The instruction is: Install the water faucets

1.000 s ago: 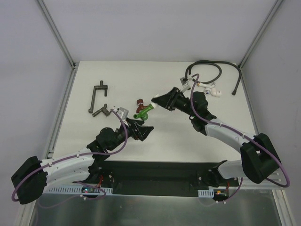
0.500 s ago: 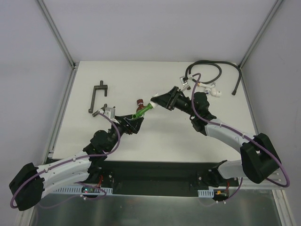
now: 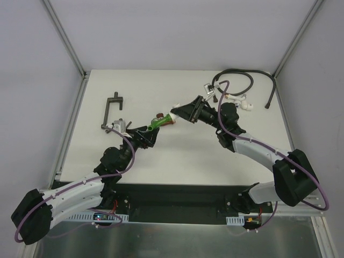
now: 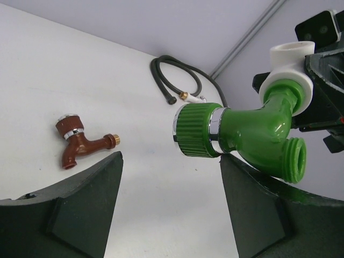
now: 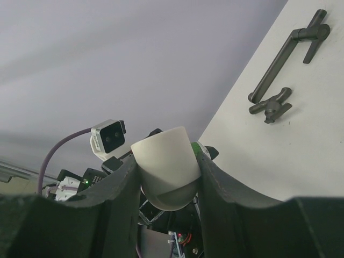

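Green faucet [image 4: 252, 134]: held above the counter [image 4: 64, 80] mid-scene, one end seated in the white elbow fitting [image 5: 165, 158]. It looks light, stiff and glossy, so probably slippery.
Hold: the round knob, or the neck just behind it, seems the surest place.
Red faucet [image 4: 80, 142]: lying loose on the counter just far of the green one. Small and likely easy to roll.
Right pincer [image 5: 166, 164]: clamped on the white elbow fitting.
Left pincer [image 4: 171, 161]: fingers apart, flanking the green knob, no contact visible.
Hidden: the joint sits inside the fitting, so how deep the faucet is seated cannot be told.
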